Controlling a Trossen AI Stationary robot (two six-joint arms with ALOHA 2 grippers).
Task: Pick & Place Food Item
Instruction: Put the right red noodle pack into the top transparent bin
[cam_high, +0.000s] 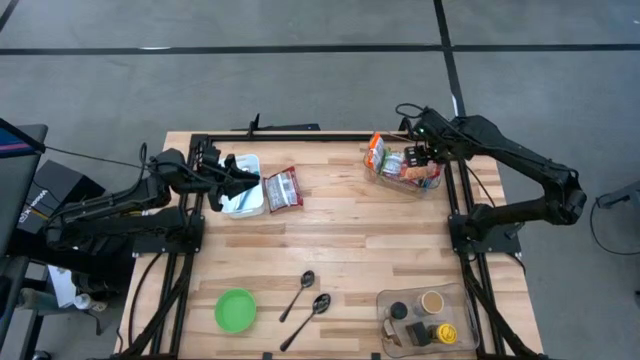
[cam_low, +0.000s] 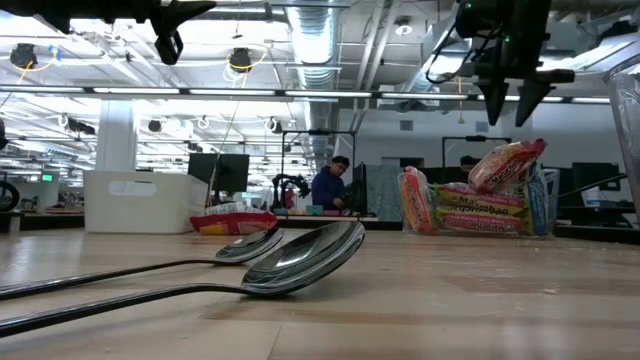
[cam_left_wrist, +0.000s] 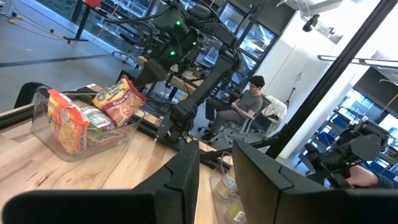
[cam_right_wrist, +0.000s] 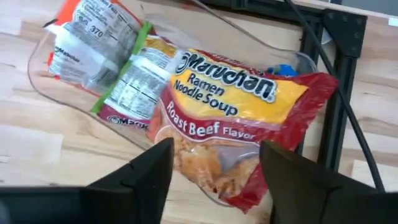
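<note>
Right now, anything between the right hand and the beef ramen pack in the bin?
Nothing visible. The right hand hangs open directly above the ramen pack, which lies topmost in the clear bin.

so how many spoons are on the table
2. Both lie side by side near the table's front middle: one spoon on the left, the other spoon just right of it, between the green bowl and the clear container.
</note>
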